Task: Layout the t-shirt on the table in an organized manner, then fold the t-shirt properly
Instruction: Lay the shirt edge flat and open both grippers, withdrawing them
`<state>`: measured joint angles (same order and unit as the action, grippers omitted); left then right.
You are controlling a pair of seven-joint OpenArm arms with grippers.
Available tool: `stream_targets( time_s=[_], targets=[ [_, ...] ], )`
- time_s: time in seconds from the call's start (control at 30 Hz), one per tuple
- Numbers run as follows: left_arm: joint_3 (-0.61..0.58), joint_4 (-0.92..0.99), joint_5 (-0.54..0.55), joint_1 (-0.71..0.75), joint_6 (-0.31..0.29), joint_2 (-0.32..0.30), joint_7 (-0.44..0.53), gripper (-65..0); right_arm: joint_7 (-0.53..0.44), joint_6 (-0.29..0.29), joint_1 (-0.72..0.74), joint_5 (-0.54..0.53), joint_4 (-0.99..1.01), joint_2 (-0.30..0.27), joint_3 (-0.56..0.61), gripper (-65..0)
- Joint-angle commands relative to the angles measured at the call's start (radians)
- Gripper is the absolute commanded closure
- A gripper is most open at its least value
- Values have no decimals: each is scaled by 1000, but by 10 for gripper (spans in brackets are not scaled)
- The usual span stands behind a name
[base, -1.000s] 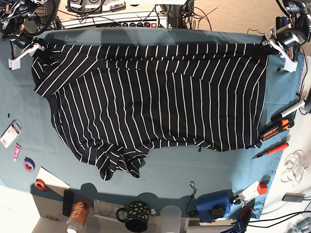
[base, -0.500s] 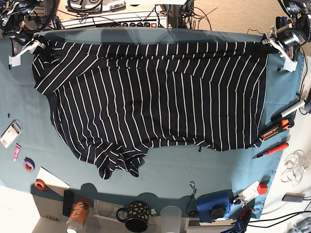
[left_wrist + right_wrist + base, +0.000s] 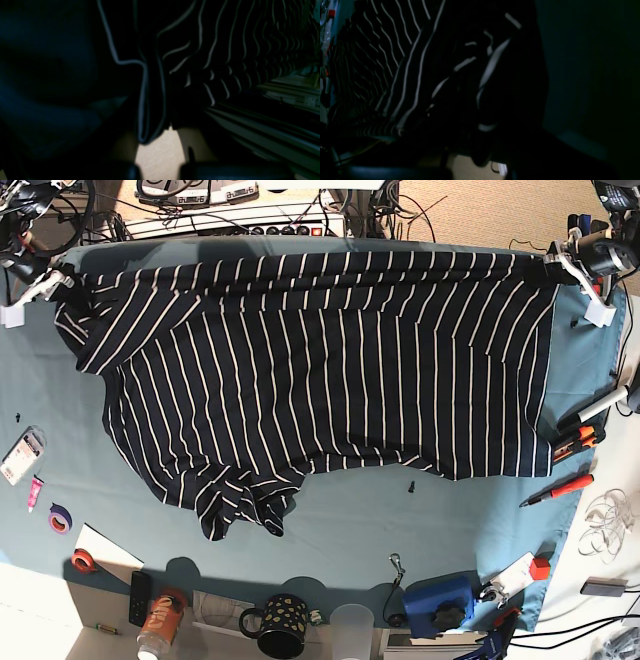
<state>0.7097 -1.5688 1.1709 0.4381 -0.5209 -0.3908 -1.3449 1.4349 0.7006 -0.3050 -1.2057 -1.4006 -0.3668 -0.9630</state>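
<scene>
No writing is readable anywhere. The t-shirt [image 3: 320, 370] spreads across the upper half of the table [image 3: 340, 530], its top edge along the far rim. The left gripper [image 3: 562, 265] at upper right and the right gripper [image 3: 50, 280] at upper left each clamp a corner. Bare teal cloth lies below the hem; tools line the right edge.

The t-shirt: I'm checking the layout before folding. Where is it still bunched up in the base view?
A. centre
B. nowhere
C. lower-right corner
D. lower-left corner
D: the t-shirt lies mostly flat on the table, but its lower-left corner is crumpled into folds.
</scene>
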Motion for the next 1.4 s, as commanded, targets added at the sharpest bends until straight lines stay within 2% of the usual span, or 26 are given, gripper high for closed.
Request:
stream_targets(
  time_s=[0.0,0.17,0.23,0.3,0.33,0.37,0.43,0.47,0.57,0.73,0.9,1.0,1.17,1.37],
  targets=[
    [13,-13,-29,3,-4,-17,10,0,-39,-2,0,-12,-13,-18,-12,0],
    [13,-13,-29,3,-8,-20,9,0,-39,-2,0,-10,-13,10,-12,0],
    [13,-13,-29,3,-40,-20,6,0,-39,-2,0,-10,-13,6,-12,0],
    [13,-13,-29,3,-47,-20,7,-121,-39,-2,0,-10,-13,6,-12,0],
    [13,-13,-29,2,-45,-20,6,-178,-39,-2,0,-10,-13,6,-11,-33],
    [13,-14,-29,2,-46,-20,6,-225,-39,-2,0,-11,-13,6,-11,-95],
    [13,-14,-19,2,-45,-25,6,-269,-39,-2,-9,-55,-13,1,-11,-193],
    [13,-15,-4,3,-46,-28,5,-270,-39,-2,-19,-90,-13,-4,-11,-212],
    [14,-34,42,2,-55,-37,-10,-270,-39,-2,-55,-147,-13,-36,-13,-215],
    [47,-110,45,2,-68,-41,-18,-270,-39,-2,-106,-261,-13,-103,-14,-215],
    [146,-220,61,-1,-68,-41,-15,-270,-39,-2,-97,-264,-13,-124,-31,-215],
    [188,-278,62,-6,-68,-41,46,-270,-39,-2,-68,-264,-13,-124,-71,-215],
    [182,-321,-19,-18,-68,-41,143,-270,-39,-2,39,-264,-13,-124,-163,-215],
    [180,-321,-73,-86,-37,-39,142,-270,-39,-2,191,-219,-13,-132,-139,-214]
  ],
)
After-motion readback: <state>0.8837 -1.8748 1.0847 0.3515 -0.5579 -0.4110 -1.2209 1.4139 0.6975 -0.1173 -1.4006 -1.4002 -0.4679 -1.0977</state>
